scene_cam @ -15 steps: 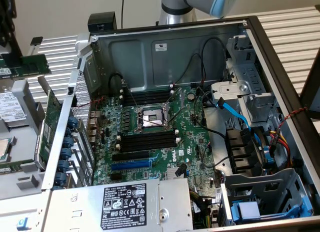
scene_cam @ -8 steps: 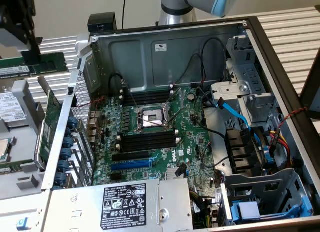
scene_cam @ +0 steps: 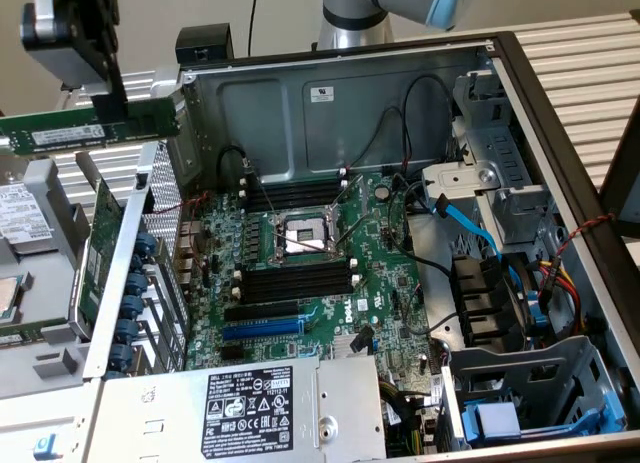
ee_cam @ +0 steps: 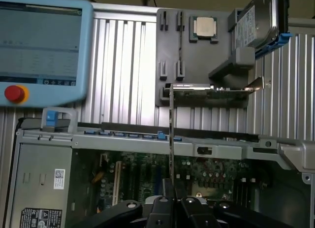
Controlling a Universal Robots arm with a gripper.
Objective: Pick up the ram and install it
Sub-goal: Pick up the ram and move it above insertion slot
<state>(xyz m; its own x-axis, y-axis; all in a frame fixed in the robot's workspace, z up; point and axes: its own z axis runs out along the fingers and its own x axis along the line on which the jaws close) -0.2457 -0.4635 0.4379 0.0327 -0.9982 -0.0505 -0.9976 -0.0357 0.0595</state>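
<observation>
My gripper point(scene_cam: 106, 111) hangs at the exterior view's upper left, outside the open computer case, shut on the ram point(scene_cam: 88, 133). The ram is a long green stick with a pale label strip, held level in the air. In the wrist view it shows edge-on as a thin strip point(ee_cam: 171, 139) rising from between my black fingers point(ee_cam: 162, 211), with the gripper point(ee_cam: 172, 204) closed around it near its middle. On the motherboard point(scene_cam: 375, 298), black memory slots point(scene_cam: 295, 195) with white end clips lie above the CPU socket point(scene_cam: 300, 233), and a second bank point(scene_cam: 295, 279) lies below it.
The case wall point(scene_cam: 150, 243) with blue clips stands between the ram and the motherboard. A wider green expansion card point(scene_cam: 98, 248) stands in a grey holder at left. A power supply point(scene_cam: 245, 403), fan point(scene_cam: 490, 303), blue cable point(scene_cam: 470, 218) and drive cage point(scene_cam: 540, 403) fill the case. A teach pendant point(ee_cam: 42, 46) lies beyond.
</observation>
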